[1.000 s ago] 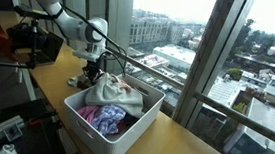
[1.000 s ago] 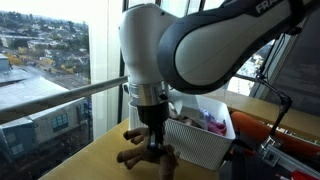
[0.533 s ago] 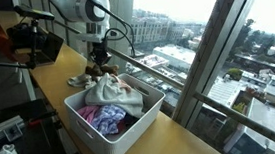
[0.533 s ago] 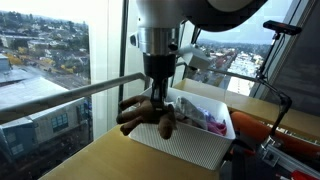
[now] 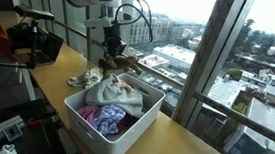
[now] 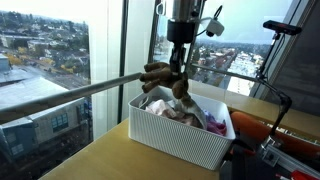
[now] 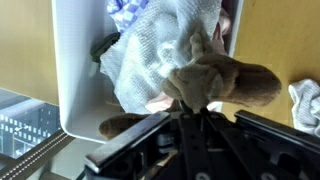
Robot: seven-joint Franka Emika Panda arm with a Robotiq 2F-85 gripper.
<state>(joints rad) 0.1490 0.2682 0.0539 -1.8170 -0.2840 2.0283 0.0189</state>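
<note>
Over bin [image 6: 176,141], gripper [image 6: 179,65] is pinching plush toy [image 6: 158,73], fingers nearly closed; shallow grip may be slipping, toy risking falling outside the rim.

Daylight is pouring in through the tall windows [image 5: 172,14], with city rooftops [image 6: 40,45] showing far below under a pale sky. A wooden countertop [image 5: 179,144] is running along the glass, a light grey metal rail [image 6: 80,93] is crossing one pane, and a dark slanted mullion [image 5: 215,50] is dividing the view.
</note>
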